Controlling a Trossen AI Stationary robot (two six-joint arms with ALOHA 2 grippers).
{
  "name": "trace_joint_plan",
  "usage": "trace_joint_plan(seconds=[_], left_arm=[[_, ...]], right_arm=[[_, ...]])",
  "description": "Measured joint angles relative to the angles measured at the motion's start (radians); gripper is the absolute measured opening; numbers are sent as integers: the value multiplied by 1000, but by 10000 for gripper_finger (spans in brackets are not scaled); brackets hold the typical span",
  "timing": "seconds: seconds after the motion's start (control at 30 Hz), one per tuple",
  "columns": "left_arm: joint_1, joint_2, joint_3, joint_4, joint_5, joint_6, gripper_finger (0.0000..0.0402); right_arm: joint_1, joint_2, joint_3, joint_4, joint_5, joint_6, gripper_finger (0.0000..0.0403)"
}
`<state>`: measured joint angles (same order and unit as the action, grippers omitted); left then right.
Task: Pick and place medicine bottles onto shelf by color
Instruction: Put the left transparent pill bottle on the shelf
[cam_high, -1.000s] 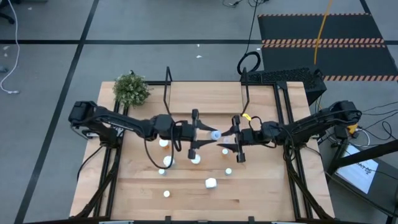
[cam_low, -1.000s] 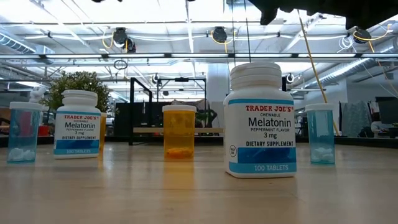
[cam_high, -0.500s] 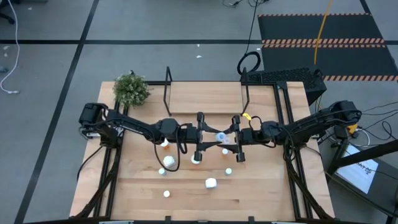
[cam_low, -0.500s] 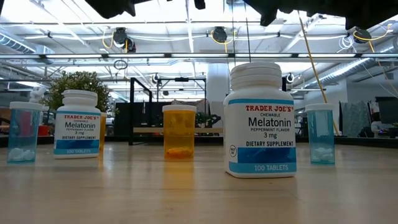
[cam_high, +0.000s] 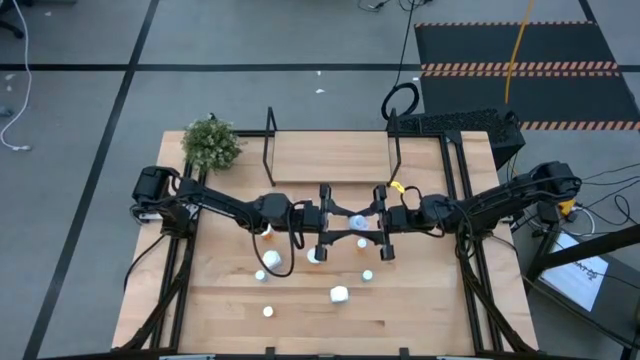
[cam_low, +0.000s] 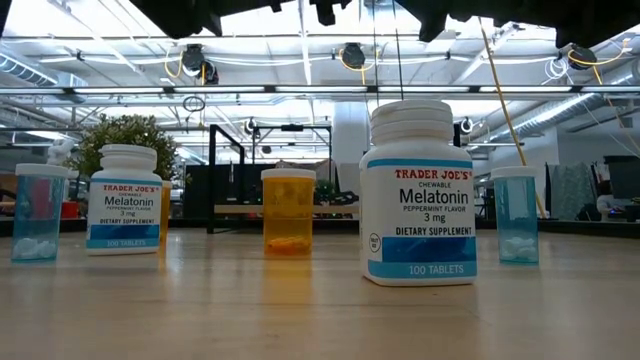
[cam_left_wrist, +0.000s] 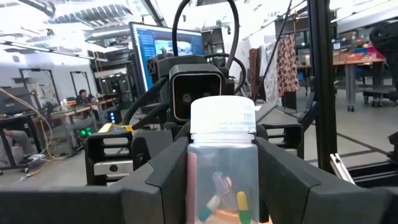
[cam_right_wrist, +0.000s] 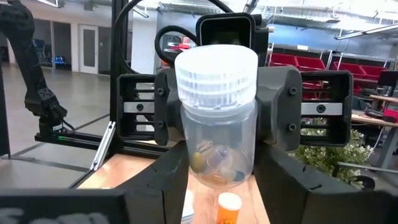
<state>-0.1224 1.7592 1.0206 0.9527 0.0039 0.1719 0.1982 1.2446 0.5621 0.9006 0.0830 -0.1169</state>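
A clear medicine bottle (cam_high: 357, 220) with a white cap (cam_left_wrist: 222, 116) hangs above the middle of the table, a few coloured capsules inside it. My left gripper (cam_high: 343, 220) and my right gripper (cam_high: 372, 222) meet at it from opposite sides, both shut on it. Several other medicine bottles stand upright on the tabletop below: two white Melatonin bottles (cam_low: 418, 195), at least two orange ones (cam_low: 288, 210) and two blue ones (cam_low: 515, 215). The shelf (cam_high: 330, 155), a light-wood board with a black frame upright at each end, lies at the table's far middle. My left gripper pinches the bottle's clear body (cam_left_wrist: 221, 168) between its two fingers (cam_left_wrist: 161, 180), just below the cap. The fingers reach in level from the table's left. The bottle stands upright, cap up, lifted clear of the table. My right gripper pinches the same bottle's body (cam_right_wrist: 217, 162) between its two fingers (cam_right_wrist: 283, 180), coming level from the table's right, opposite the left gripper. The bottle stays upright between both grippers.
A small potted plant (cam_high: 212, 143) stands at the table's far left corner. Loose bottles (cam_high: 338, 294) dot the table's middle and near part under both arms. The near strip of the tabletop (cam_high: 330, 330) is bare wood.
My left gripper has gone toward the table's right and a little down, carrying the clear bottle up to my right gripper, which has kept its place. The bottle has stayed upright and clear of the table.
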Motion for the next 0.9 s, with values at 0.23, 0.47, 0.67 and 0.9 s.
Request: trace_joint_plan(seconds=[0.23,0.47,0.67,0.9], left_arm=[[1,-2,0,-18,-4,-39,173],[2,-105,0,-226,-41,-43,220],[3,-210,0,-424,-79,-57,275],[0,-256,0,-488,-87,-71,293]], right_arm=[[0,-2,0,-17,0,5,158],[-1,-20,5,-81,2,29,158],[-2,-21,5,-161,33,93,158],[-21,-21,4,-252,83,105,158]])
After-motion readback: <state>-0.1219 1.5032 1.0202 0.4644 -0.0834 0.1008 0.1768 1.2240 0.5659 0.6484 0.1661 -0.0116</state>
